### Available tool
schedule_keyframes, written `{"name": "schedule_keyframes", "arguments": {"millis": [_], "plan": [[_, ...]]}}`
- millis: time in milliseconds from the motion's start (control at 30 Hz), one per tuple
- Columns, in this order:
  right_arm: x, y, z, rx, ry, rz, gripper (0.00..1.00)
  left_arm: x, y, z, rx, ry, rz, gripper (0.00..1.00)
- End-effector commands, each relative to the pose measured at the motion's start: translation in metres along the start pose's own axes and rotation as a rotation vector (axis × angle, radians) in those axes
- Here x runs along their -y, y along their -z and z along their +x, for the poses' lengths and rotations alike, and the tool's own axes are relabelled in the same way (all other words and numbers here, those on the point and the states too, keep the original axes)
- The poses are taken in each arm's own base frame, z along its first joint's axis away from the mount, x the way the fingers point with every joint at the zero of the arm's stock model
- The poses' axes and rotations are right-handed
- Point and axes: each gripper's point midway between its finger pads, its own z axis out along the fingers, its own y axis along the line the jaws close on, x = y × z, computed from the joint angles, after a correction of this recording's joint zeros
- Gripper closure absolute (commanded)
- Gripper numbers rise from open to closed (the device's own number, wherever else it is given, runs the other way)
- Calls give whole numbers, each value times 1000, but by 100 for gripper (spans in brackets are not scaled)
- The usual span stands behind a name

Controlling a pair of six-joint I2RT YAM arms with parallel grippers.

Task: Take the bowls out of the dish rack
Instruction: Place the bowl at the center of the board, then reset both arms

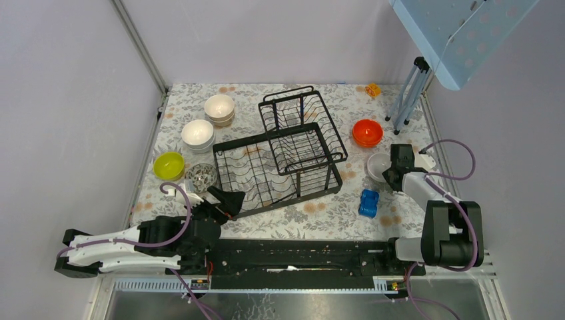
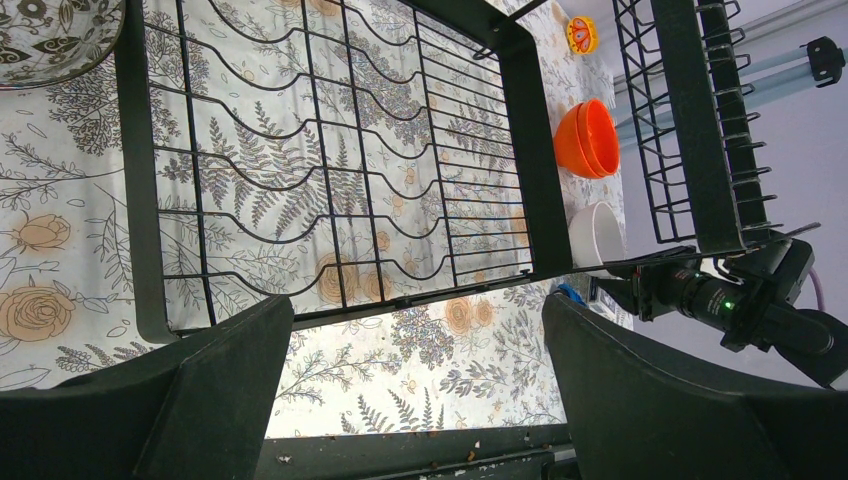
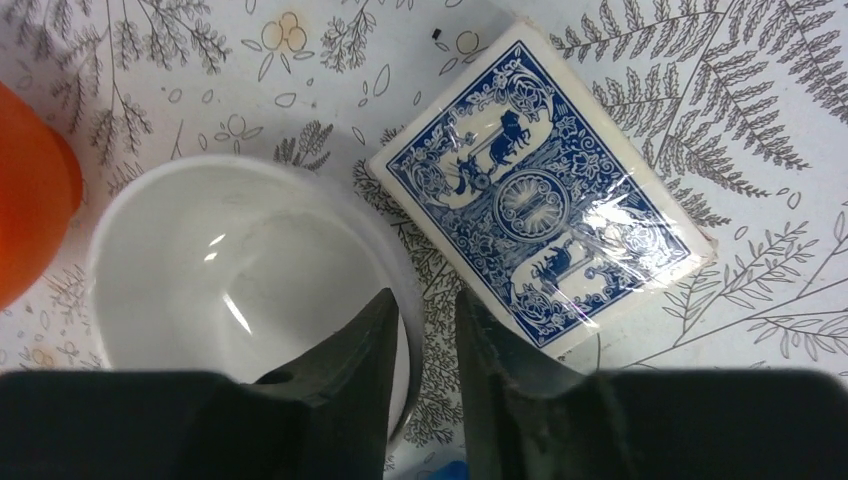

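Observation:
The black wire dish rack (image 1: 276, 157) stands mid-table, and I see no bowls in it. Left of it sit two white stacks (image 1: 219, 107) (image 1: 198, 133), a yellow-green bowl (image 1: 168, 165) and a dark-patterned bowl (image 1: 200, 177). Two stacked orange bowls (image 1: 367, 132) and a white bowl (image 1: 378, 165) sit to its right. My right gripper (image 3: 427, 300) straddles the white bowl's (image 3: 230, 260) near rim, one finger inside and one outside, slightly apart, with a gap showing. My left gripper (image 2: 415, 310) stands wide open and empty over the cloth at the rack's near edge (image 2: 140, 200).
A blue card pack (image 3: 540, 200) lies right beside the white bowl. A blue toy block (image 1: 368, 203) sits near my right arm. A small orange toy (image 1: 373, 89) and folding stand legs (image 1: 408, 100) are at the back right.

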Motion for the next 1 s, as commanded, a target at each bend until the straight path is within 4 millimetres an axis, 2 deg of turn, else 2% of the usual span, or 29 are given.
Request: {"name": "schedule_keyframes", "arguments": {"millis": [0, 233, 367, 533, 633, 867, 967], "plan": [[3, 9, 0, -9, 19, -13, 60, -1, -2, -2, 24, -1, -4, 1], [-4, 28, -11, 5, 28, -74, 31, 0, -2, -2, 22, -8, -7, 1], [-17, 49, -23, 16, 31, -141, 18, 1, -2, -1, 18, -24, -8, 1], [-49, 95, -41, 29, 51, -347, 11, 10, 0, -3, 10, -101, -7, 1], [-64, 125, -44, 48, 70, -461, 9, 15, -1, -3, 12, -132, -17, 1], [-104, 206, -15, 6, 180, -867, 1, 19, -6, 9, -2, -190, -54, 1], [-110, 229, -2, -42, 221, -968, 0, 20, -7, 10, -1, -207, -63, 1]]}}
